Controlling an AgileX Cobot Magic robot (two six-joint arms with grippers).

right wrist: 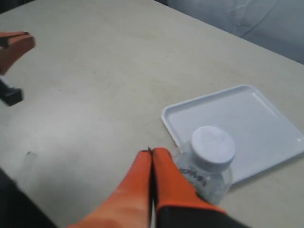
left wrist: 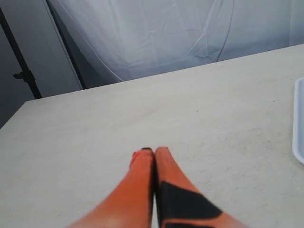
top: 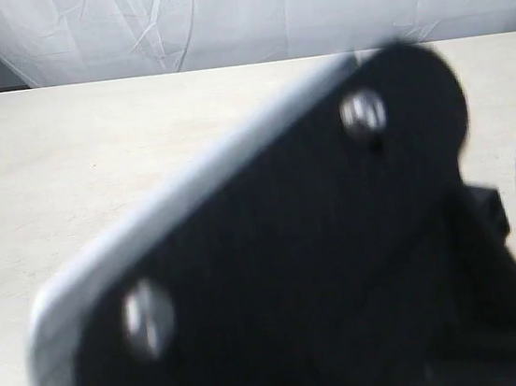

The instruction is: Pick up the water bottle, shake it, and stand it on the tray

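The water bottle [right wrist: 213, 148], clear with a white cap and dark lettering on its label, stands upright at the near edge of the white tray [right wrist: 247, 114]. I cannot tell whether its base is on the tray or on the table. My right gripper [right wrist: 152, 151] is shut and empty, with its fingertips just beside the bottle and not around it. My left gripper [left wrist: 151, 150] is also shut and empty above bare table, and it shows far off in the right wrist view [right wrist: 18, 39]. A strip of the tray's rim [left wrist: 299, 123] shows in the left wrist view. Bottle and tray are hidden in the exterior view.
A blurred black arm part with two screws [top: 295, 264] fills most of the exterior view. The pale table [top: 92, 147] runs back to a white cloth backdrop [left wrist: 156, 33]. A dark stand [left wrist: 21, 71] is beyond the table's edge.
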